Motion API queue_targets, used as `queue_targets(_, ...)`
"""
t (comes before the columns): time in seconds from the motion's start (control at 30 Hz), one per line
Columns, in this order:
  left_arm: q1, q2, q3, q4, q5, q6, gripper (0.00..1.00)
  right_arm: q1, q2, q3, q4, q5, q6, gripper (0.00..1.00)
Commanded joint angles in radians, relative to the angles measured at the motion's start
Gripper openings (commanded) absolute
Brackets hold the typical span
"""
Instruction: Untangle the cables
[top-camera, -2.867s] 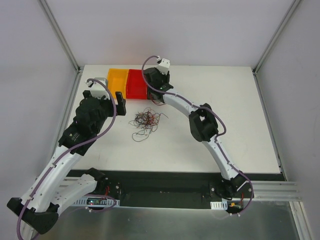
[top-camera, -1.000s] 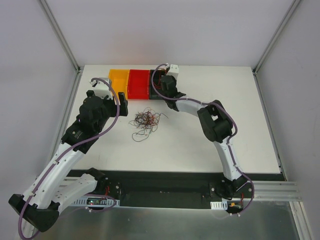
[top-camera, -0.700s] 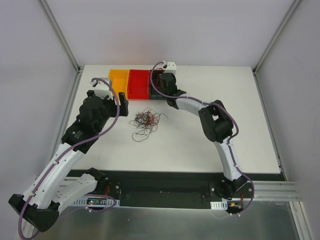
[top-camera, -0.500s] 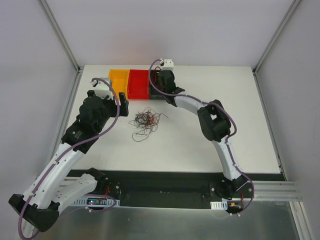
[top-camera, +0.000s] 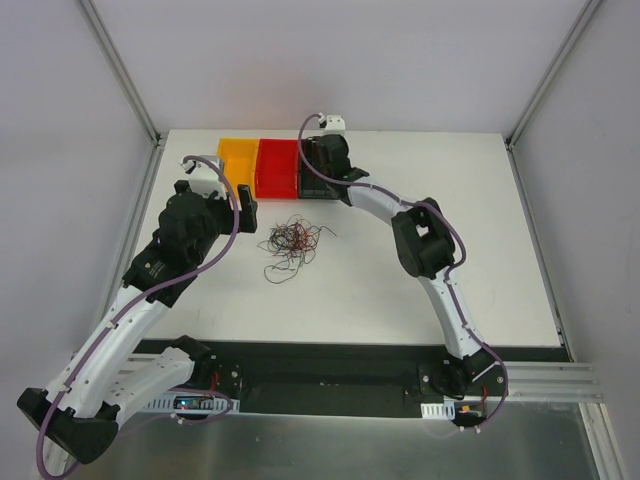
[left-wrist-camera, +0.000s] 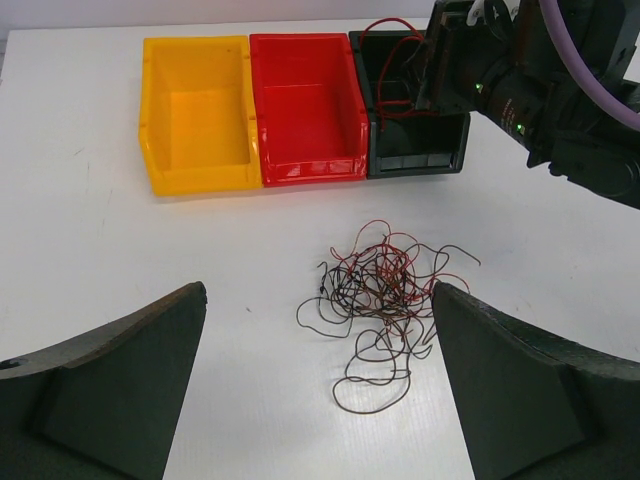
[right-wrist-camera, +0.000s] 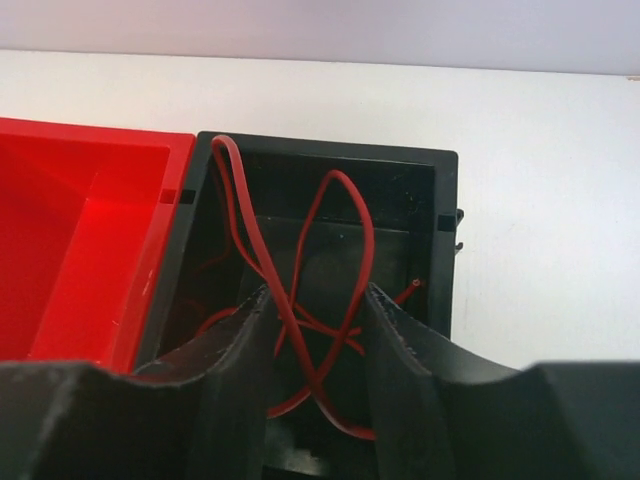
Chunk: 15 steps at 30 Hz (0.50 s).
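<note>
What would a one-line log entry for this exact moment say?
left gripper: open, near tangle | right gripper: open over black bin, red cable looped inside

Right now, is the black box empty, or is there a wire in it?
Not empty: a red wire lies looped inside the black box, with one loop rising above its rim.

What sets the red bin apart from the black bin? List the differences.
The red bin is empty; the black bin holds a looping red wire. The red bin sits mid-row; the black bin ends the row on the right. The right hand hangs over the black bin, not the red bin. Both share one shape and stand side by side.
</note>
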Motion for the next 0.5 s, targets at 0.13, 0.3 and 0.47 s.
queue_targets(0.13,0.003,-0.016,-0.005,0.041,0.011,-0.011,0.95,-0.010,-0.121,0.013,-0.054,-0.038,0.006,0.58)
queue_targets(0.3,0.003,-0.016,-0.007,0.041,0.016,-0.014,0.95,-0.013,-0.190,-0.004,-0.091,-0.087,0.013,0.72)
queue_targets(0.47,0.003,-0.021,-0.008,0.041,0.019,-0.015,0.95,-0.013,-0.248,-0.015,-0.128,-0.099,0.029,0.82)
